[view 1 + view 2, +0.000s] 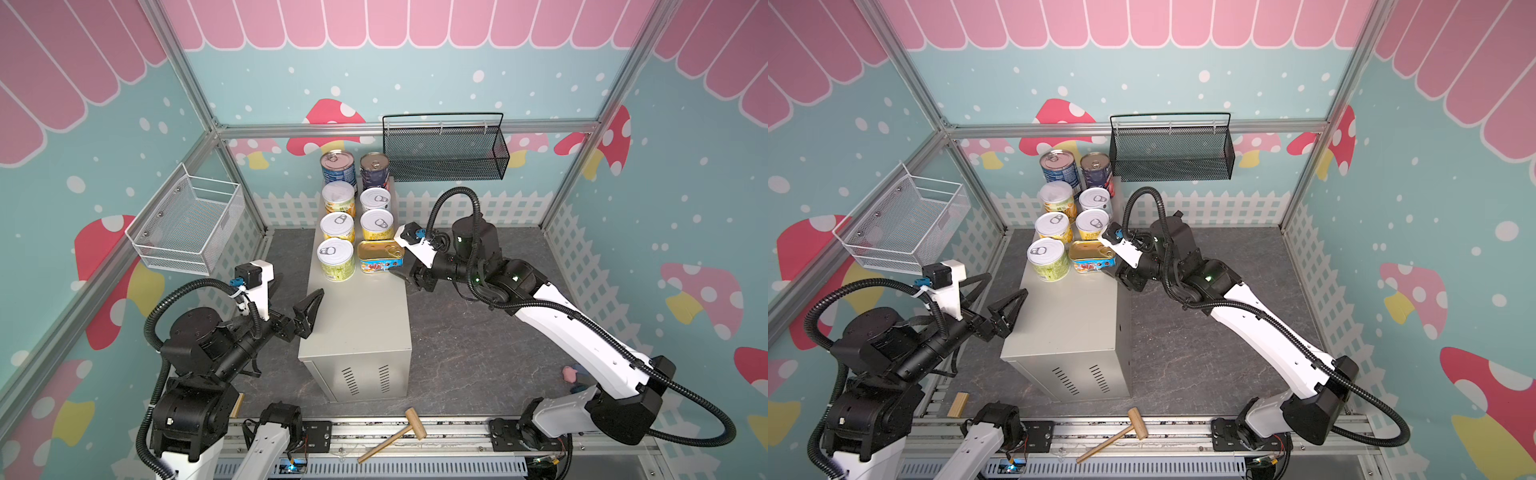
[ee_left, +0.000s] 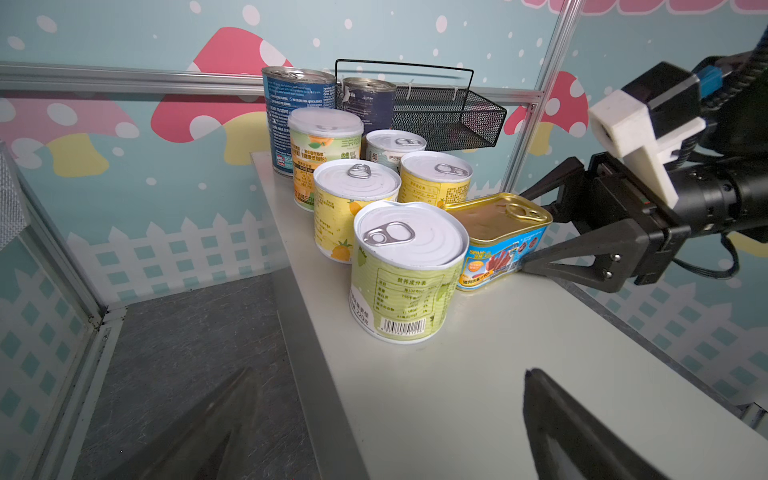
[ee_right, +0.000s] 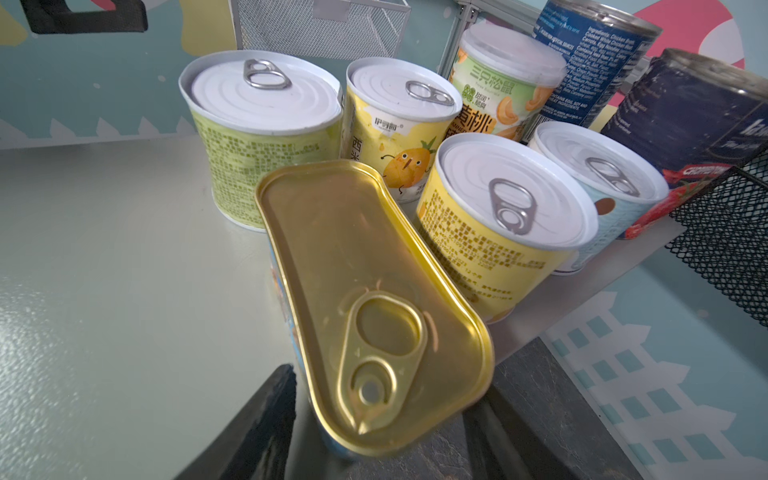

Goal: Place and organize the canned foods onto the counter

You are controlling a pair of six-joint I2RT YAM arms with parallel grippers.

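Observation:
The counter [image 1: 357, 332] [image 1: 1071, 324] is a tall beige-grey metal box in both top views. The canned foods stand in two rows at its far end: two tall blue tins [image 1: 338, 166] at the back, then several short yellow and green tins [image 1: 337, 226]. A flat gold tin [image 1: 380, 255] [image 2: 494, 224] [image 3: 353, 270] stands nearest, beside a green tin [image 2: 399, 270]. My right gripper [image 1: 399, 259] [image 3: 386, 374] is closed on the gold tin's end, fingers close on both sides, a sliver of counter showing beside one. My left gripper [image 1: 297, 289] [image 2: 388, 374] is wide open over the counter's left edge, empty.
A black mesh basket [image 1: 446, 153] hangs on the back wall, close to the rear tins. A white wire basket [image 1: 191, 224] hangs on the left wall. A wooden mallet [image 1: 395, 432] lies on the front rail, and a small pink thing [image 1: 569, 374] lies on the floor at right.

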